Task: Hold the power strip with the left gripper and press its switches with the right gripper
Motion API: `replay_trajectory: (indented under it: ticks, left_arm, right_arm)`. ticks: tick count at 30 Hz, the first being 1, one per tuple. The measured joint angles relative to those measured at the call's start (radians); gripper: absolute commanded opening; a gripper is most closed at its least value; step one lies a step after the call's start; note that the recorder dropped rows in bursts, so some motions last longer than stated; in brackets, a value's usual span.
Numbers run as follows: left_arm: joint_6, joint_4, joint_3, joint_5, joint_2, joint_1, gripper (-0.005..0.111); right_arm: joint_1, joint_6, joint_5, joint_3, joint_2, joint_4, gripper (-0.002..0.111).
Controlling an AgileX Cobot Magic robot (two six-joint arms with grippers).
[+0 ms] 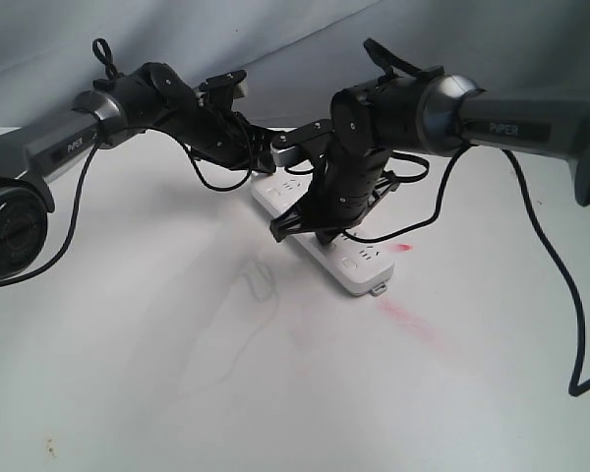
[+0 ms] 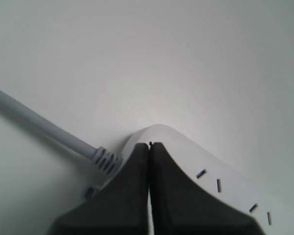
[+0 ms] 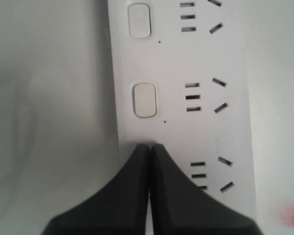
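Observation:
The white power strip point(image 1: 366, 267) lies slantwise on the white table, its tab end nearest the camera. My left gripper point(image 1: 260, 163) is shut, and its tips point(image 2: 150, 145) rest on the strip's rounded far end point(image 2: 220, 171), beside the pale grey cord point(image 2: 39, 125). My right gripper point(image 1: 326, 236) points straight down over the strip's middle. It is shut too, with its tips point(image 3: 150, 146) on the strip's switch row. Two white switches point(image 3: 144, 100) point(image 3: 139, 20) show just beyond the tips. The strip lies under the fingers of both grippers.
Red smears mark the table by the strip's near end point(image 1: 408, 320) and beside it point(image 3: 291, 215). Black cables loop from both arms point(image 1: 531, 216). A pale cloth backdrop point(image 1: 275, 39) rises behind the table.

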Motion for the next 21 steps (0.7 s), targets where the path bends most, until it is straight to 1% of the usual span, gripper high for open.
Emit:
replay_trajectory:
  ticks: [12, 21]
  left_arm:
    - [0.011, 0.000, 0.000, 0.000, 0.000, 0.000, 0.000]
    - [0.011, 0.000, 0.000, 0.000, 0.000, 0.000, 0.000]
  right_arm:
    - [0.000, 0.029, 0.040, 0.011, -0.017, -0.016, 0.000]
    - [0.000, 0.027, 0.064, -0.003, 0.020, -0.016, 0.000]
